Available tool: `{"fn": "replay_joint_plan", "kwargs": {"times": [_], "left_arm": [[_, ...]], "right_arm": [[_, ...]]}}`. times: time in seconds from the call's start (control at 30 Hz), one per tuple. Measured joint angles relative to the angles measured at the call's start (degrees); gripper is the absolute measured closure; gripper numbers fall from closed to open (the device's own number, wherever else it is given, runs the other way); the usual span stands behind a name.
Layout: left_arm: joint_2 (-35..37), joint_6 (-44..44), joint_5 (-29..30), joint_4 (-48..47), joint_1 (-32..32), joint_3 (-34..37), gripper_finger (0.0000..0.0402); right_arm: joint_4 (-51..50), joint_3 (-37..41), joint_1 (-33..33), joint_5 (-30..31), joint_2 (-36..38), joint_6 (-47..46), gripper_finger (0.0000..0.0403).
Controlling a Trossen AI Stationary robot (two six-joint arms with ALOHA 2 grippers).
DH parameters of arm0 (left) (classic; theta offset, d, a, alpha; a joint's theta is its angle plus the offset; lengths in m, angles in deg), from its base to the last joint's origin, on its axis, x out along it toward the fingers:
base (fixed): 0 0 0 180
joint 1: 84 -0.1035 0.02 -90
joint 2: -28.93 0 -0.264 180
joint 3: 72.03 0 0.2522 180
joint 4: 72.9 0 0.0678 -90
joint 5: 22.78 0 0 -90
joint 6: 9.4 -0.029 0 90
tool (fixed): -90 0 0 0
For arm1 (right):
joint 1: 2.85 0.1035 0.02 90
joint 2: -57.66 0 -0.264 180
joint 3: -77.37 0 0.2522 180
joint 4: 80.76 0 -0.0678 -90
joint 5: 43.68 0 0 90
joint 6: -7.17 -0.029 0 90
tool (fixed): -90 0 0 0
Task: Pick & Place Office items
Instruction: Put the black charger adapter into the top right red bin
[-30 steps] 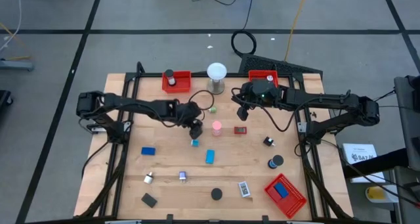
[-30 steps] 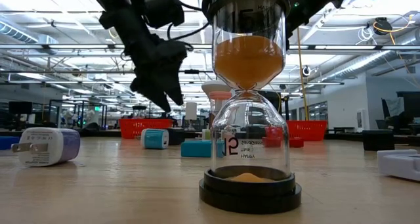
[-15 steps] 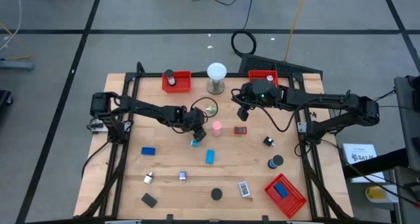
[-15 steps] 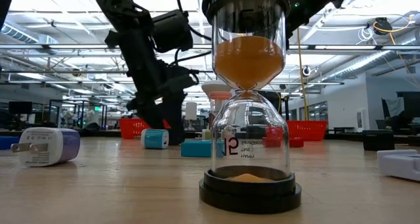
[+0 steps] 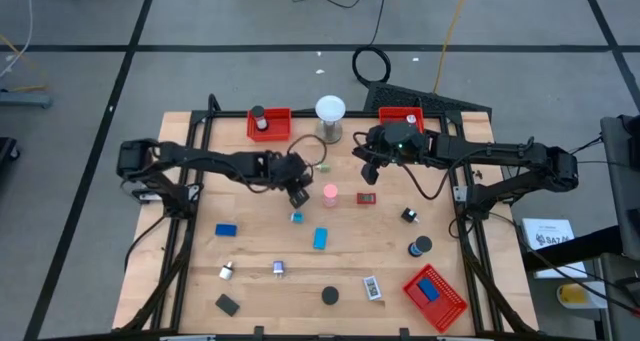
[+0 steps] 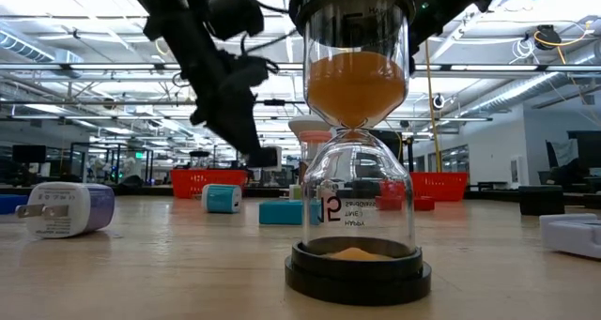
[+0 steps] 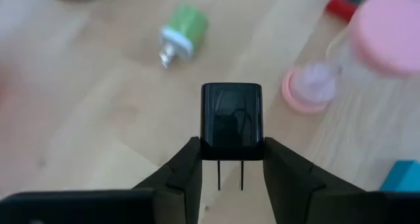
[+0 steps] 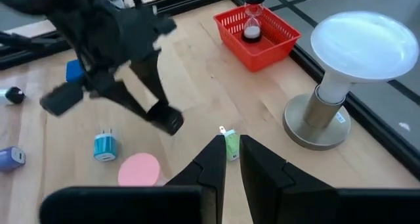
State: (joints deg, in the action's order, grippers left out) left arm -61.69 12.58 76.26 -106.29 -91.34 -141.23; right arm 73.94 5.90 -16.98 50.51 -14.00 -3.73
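1. Two arms reach over the counter [image 5: 200, 281]; my left jaws [image 7: 231, 159] are clamped on a black plug [image 7: 231, 122], prongs pointing back toward my wrist.
2. Half a second ago those jaws were down low by the small blue plug [image 5: 297, 217]; now they have come up and back, and the black plug rides clear of the wood, above the spot beside the pink timer [image 5: 330, 192].
3. From the right wrist view the black plug [image 8: 169, 119] hangs in the air at the tip of my left fingers, with the blue plug [image 8: 104, 146] lying under and to one side of it.
4. I judge the pick done: the grip held through the lift, so what remains is the carry to a tray.
5. A red tray [image 5: 281, 131] sits near, at the far edge, already holding a small timer; the one at the near right corner [image 5: 447, 303] holds a blue item.
6. My right jaws [image 8: 230, 159] hover near the green plug [image 8: 231, 145], fingers nearly together and holding nothing.
7. Most office items lie loose on the counter, so much of the task is left.
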Motion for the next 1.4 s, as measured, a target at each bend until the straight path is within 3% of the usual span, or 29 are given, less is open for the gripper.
{"fn": "replay_joint_plan", "kwargs": {"times": [0.1, 0.2, 0.33, 0.43, 0.53, 0.73, 0.9, 1.13, 1.4], "left_arm": [[3.24, -1.86, 0.13, -0.07, -0.88, 0.0, 0.0274], [6.31, -5.58, 2.3, 0.37, -0.96, -0.11, 0.027], [8.31, -11.82, 5.59, 0.64, 0.02, -2.35, 0.0266], [8.63, -15.61, 7.19, 2.57, 1.08, -5.16, 0.0265], [8.54, -18.9, 9.26, 3.47, 2.31, -8.17, 0.0264], [8.25, -21.53, 10.6, 2.94, 3.05, -11.31, 0.0263], [8.21, -21.87, 10.64, 2.66, 3.59, -11.43, 0.0262], [8.22, -21.87, 10.57, 2.65, 5.08, -11.41, 0.0262], [8.27, -21.88, 10.52, 1.91, 5.46, -11.4, 0.0261]], "right_arm": [[-0.12, 0.0, -0.09, -0.04, 0.0, -4.86, 0.0369], [-0.16, 0.0, -1.17, -1.57, 0.0, -17.57, 0.0367], [1.49, -0.04, -3.4, -12.16, -1.68, -33.25, 0.034], [4.38, -0.02, -3.75, -20.2, -4.77, -39.45, 0.0301], [10.64, -0.02, -3.02, -23.93, -7.62, -44.2, 0.0255], [19.75, -0.04, -2.21, -23.98, -8.07, -48.75, 0.0174], [23.36, -0.02, -2.4, -23.58, -8.13, -51.38, 0.0137], [26.45, 0.11, -1.9, -21.73, -11.67, -51.88, 0.0141], [32.32, 0.04, -1.75, -20.47, -13.88, -52.98, 0.0204]]}}
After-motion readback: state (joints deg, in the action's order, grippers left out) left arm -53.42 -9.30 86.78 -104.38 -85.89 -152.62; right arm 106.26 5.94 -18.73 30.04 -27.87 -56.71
